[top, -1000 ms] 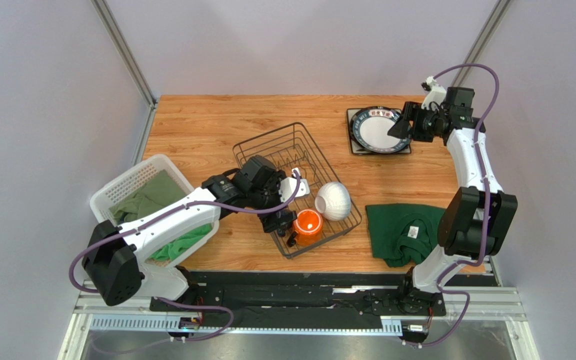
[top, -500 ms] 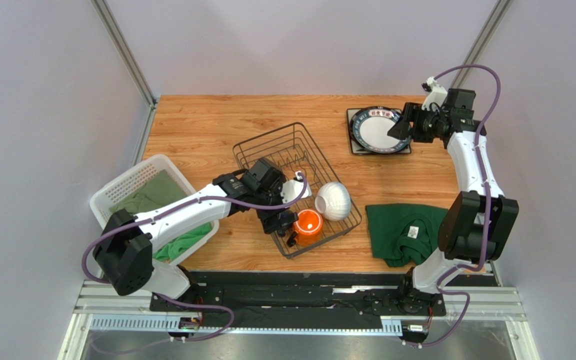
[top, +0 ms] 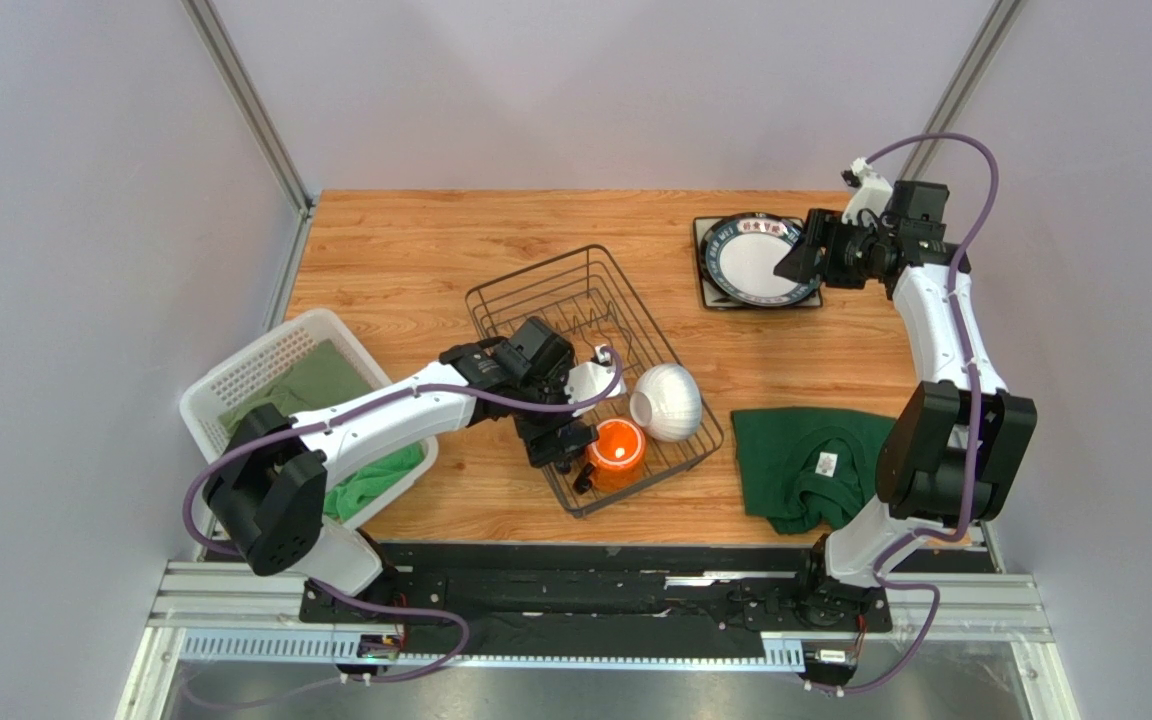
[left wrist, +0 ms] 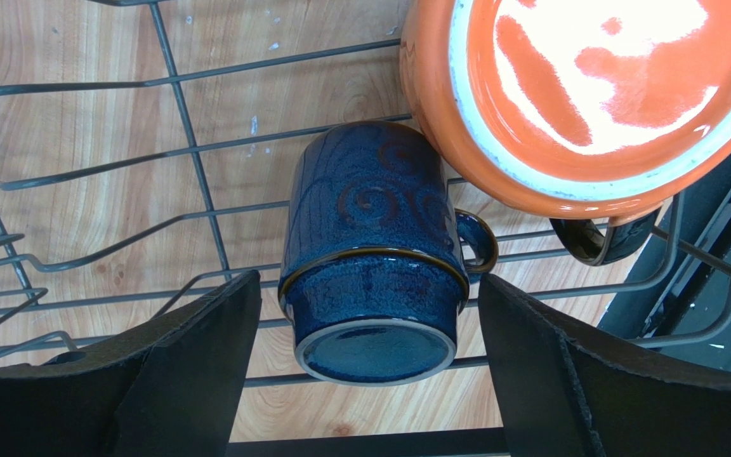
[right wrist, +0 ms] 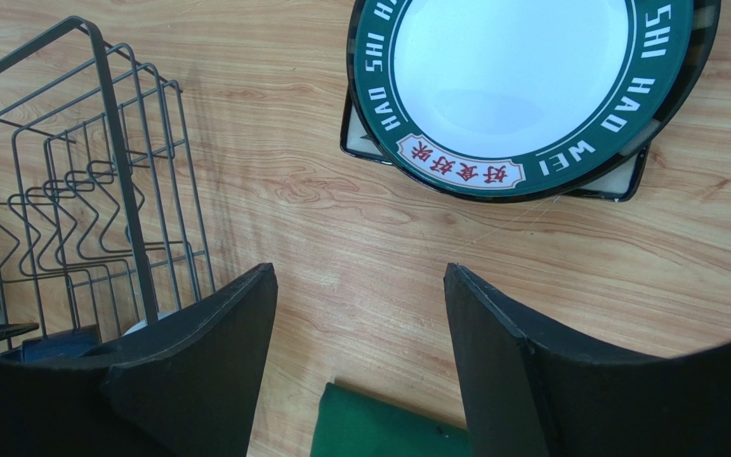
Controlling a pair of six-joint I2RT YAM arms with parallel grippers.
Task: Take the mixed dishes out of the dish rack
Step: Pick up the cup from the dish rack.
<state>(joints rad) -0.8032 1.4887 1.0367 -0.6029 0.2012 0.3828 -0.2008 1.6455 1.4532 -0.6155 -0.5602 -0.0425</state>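
My left gripper (left wrist: 367, 286) gapes empty astride the dark blue mug (left wrist: 369, 195), which lies on its side in the dish rack (left wrist: 194, 149) beside the orange mug (left wrist: 579, 86); glazed, rigid and likely slick, it wants a firm squeeze across its body, not its handle.

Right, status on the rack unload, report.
Left gripper open, straddling dark blue mug, on its side in dish rack. Right gripper open, empty, by green-rimmed plate. Orange mug close on the handle side.
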